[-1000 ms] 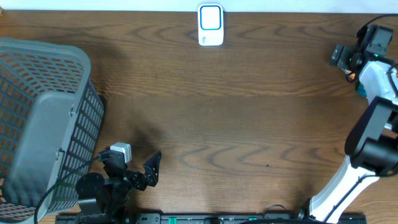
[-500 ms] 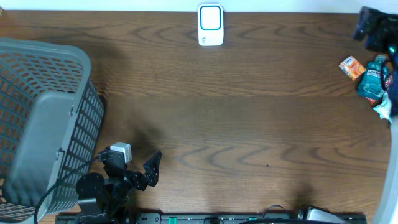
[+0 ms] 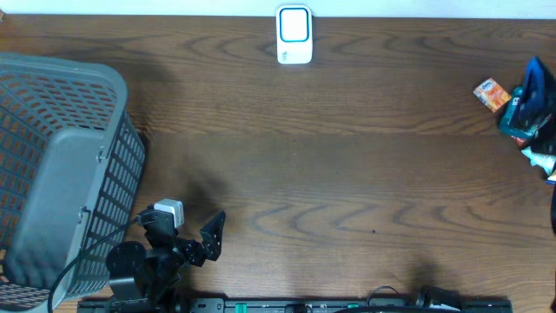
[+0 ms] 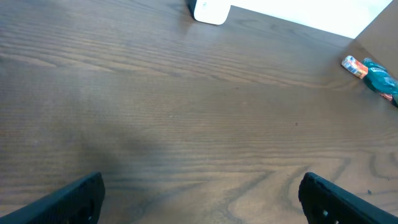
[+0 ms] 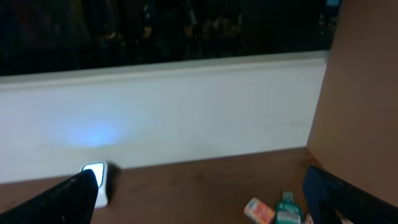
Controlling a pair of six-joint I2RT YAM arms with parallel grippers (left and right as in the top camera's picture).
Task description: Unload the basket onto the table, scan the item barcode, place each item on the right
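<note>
The right gripper is spread wide, its dark fingertips filling the lower corners. On the wooden table between them, a white scanner stands at left. At right, an orange packet lies just beside a teal bottle (label unreadable here).

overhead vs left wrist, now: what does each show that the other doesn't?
Only overhead: the grey basket at far left. Only left wrist: a tan surface at the frame's upper right; I cannot tell what it is. Both: the white scanner, the orange packet, the teal bottle, and the left gripper, open with nothing between its fingers.
</note>
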